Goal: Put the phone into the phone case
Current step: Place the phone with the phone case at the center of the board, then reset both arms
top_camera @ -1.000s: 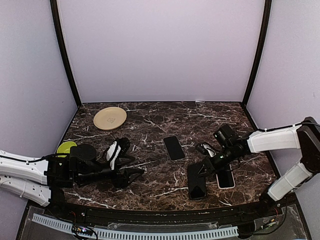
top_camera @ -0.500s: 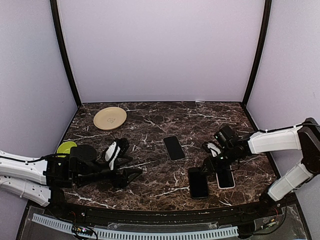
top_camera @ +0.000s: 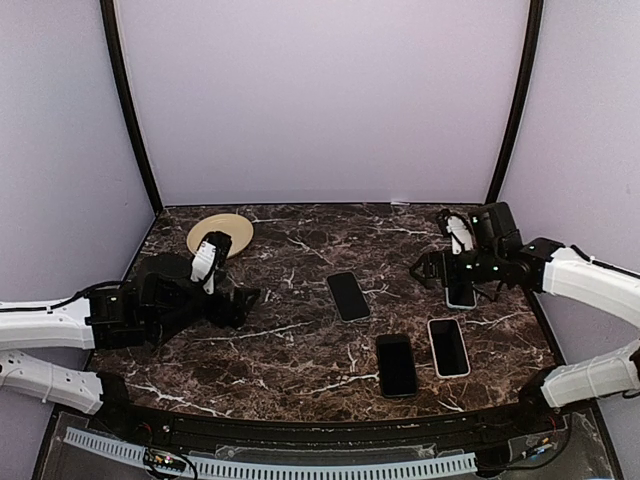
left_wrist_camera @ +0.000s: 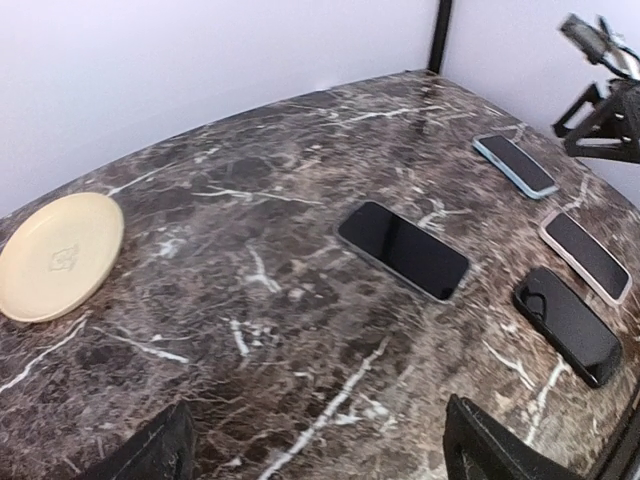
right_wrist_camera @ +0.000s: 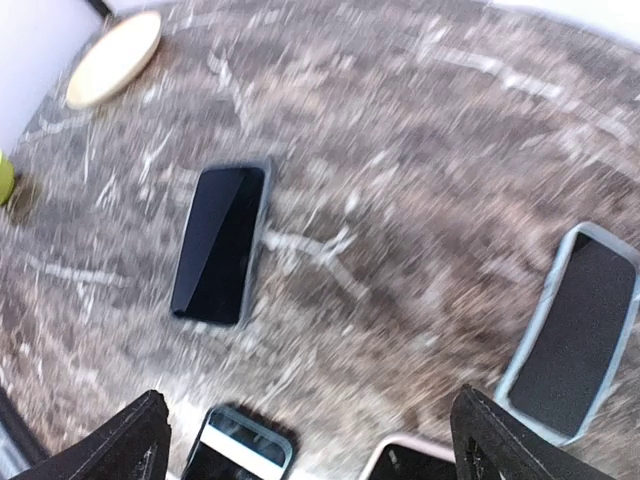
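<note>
Though the right wrist view is smeared and crops the nearest handsets, the veined brown marble table (top_camera: 300,350) shows clearly, with a round cream plate (left_wrist_camera: 55,255) ahead-left of the left claw (left_wrist_camera: 318,445). Both it and the right claw (right_wrist_camera: 310,435) gape apart on nothing. The glossy flat phone (top_camera: 348,296) lies ahead of both, and the black phone case (top_camera: 396,365) sits cropped beneath the right claw; I cannot tell whether it is filled.

My left arm reaches in low from the left side, my left hand (top_camera: 240,298) pointing toward the middle with its fingers (left_wrist_camera: 150,455) spread wide and empty, while my right arm bends in from the right, my right hand (top_camera: 428,268) angled downward, fingers (right_wrist_camera: 135,440) likewise wide apart, holding nothing.
</note>
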